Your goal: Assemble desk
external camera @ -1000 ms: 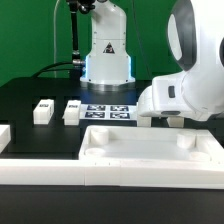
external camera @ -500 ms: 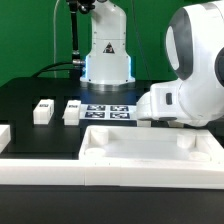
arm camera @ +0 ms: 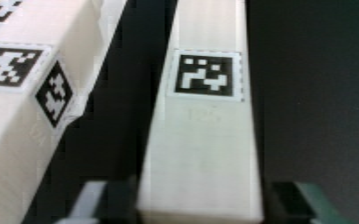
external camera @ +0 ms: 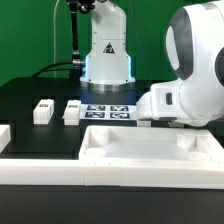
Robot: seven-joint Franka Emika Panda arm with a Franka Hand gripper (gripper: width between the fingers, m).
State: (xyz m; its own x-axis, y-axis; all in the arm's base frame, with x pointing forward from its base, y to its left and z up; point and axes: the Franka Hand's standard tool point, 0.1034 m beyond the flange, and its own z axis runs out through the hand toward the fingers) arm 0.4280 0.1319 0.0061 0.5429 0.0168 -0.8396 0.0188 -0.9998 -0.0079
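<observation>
In the wrist view a white square-post leg (arm camera: 202, 130) with one black-and-white tag lies on the black table. My gripper (arm camera: 201, 205) is closing. Its two fingers stand on either side of the leg's near end, with a dark gap on each side. A second tagged white leg (arm camera: 25, 80) lies alongside it. In the exterior view the desk top (external camera: 100, 150) lies recessed face up at the front. Two more legs (external camera: 42, 111) (external camera: 72, 111) stand on the exterior view's left. My arm (external camera: 185, 95) hangs low behind the top on the right and hides its own fingers.
The marker board (external camera: 108, 111) lies flat on the black table behind the desk top. The arm's white base (external camera: 106, 50) stands at the back. A long low white border bar (external camera: 100, 174) runs along the front edge. A white piece (external camera: 4, 135) shows at the left edge.
One second ago the arm shifted a little, its upper body swinging toward the exterior view's left. Over the last half second only my gripper has moved, closing.
</observation>
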